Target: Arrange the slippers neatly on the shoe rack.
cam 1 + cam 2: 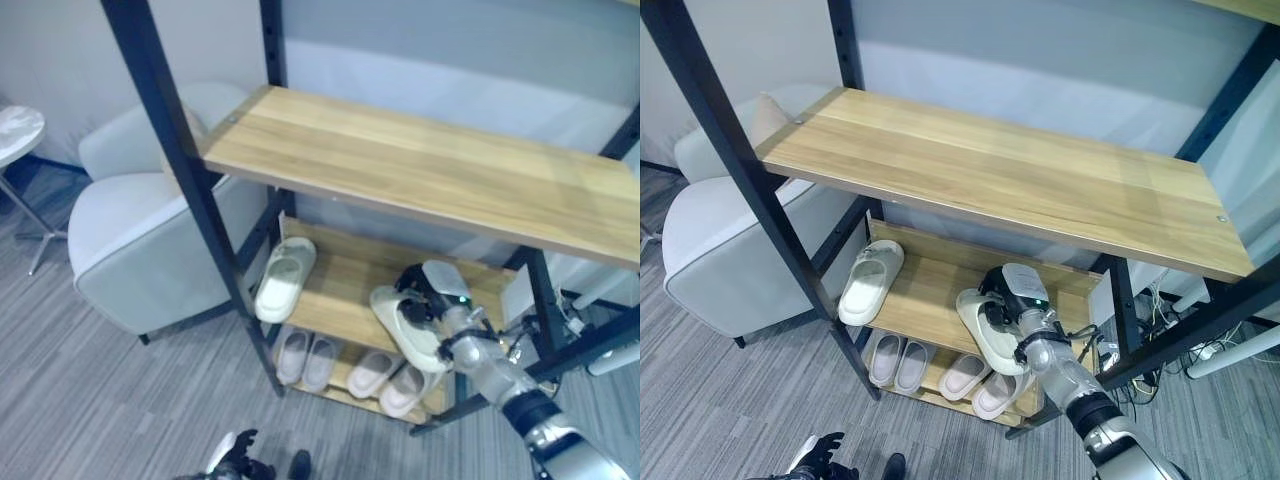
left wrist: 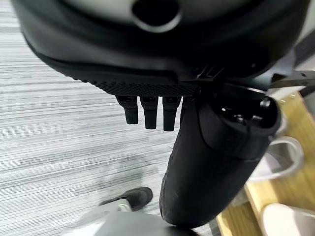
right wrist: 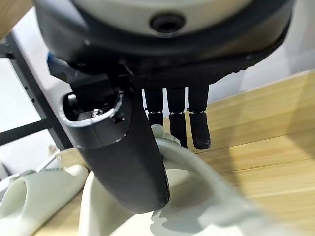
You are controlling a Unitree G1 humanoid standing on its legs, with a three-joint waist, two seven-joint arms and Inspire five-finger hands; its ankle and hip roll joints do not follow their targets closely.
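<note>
Slipper [image 1: 985,330] sits tilted at the front edge of the middle shelf [image 1: 930,290], toward its right end, w/ the right hand [image 1: 1015,300] on it; fingers [image 3: 199,123] curl over the strap and the thumb presses the other side, so it's gripping the slipper. Second slipper [image 1: 868,282] lies flat at the left end of that shelf, well apart from the held one. Two more pairs [image 1: 940,372] line the bottom shelf, toes out. Judging by looks, these are light, soft foam: easy to lift, but bendy, so the sole may flex or twist if pinched at one end. Strap arch looks like the best hold, since it gives fingers something to hook; smooth sole prob. slides easily on wood, handy for nudging into line. Left hand [image 1: 235,458] hangs low near the floor, fingers relaxed and straight, holding nothing. Shoe rack [image 1: 180,170] has black metal uprights and pale wood boards; top shelf [image 1: 420,170] is bare. Grey striped carpet [image 1: 90,390] underfoot, white armchair [image 1: 140,240] just beside the rack's left side, small round table [image 1: 15,135] beyond it.
</note>
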